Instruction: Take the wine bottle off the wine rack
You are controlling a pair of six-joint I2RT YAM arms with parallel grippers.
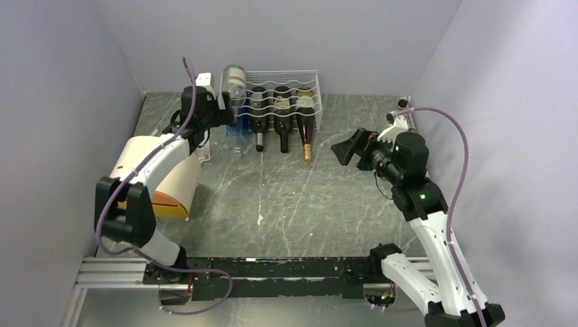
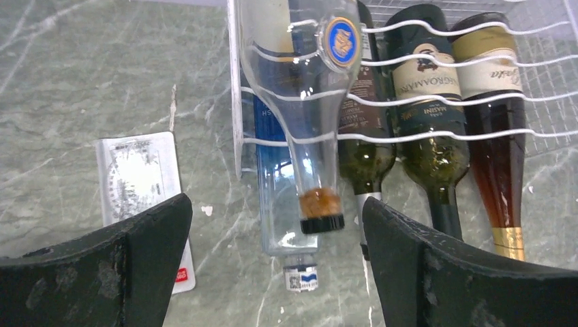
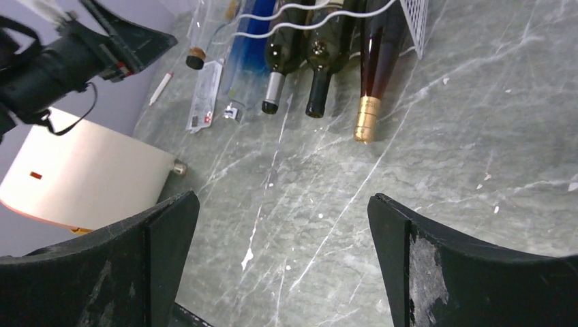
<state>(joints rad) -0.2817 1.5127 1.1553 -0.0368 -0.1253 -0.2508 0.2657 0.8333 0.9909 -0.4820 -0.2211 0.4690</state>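
Nothing is off the wine rack (image 1: 300,76) yet, as far as I can see: it stands at the 12 o'clock edge of the worktop (image 1: 307,204) with every bottle lying in its wires, necks pointing toward me. So the whole grasp and pull-out is left to do. My left end effector (image 2: 276,199) hangs with its fingers spread wide, gripping and touching nothing, just short of the corked neck of the clear bottle (image 2: 300,88). That bottle lies on an upper tier at the rack's 9 o'clock end, above a blue bottle (image 2: 272,170), and I judge it my target. My right end effector (image 3: 283,196) is spread just as wide and empty, above the worktop at the rack's 4 o'clock.
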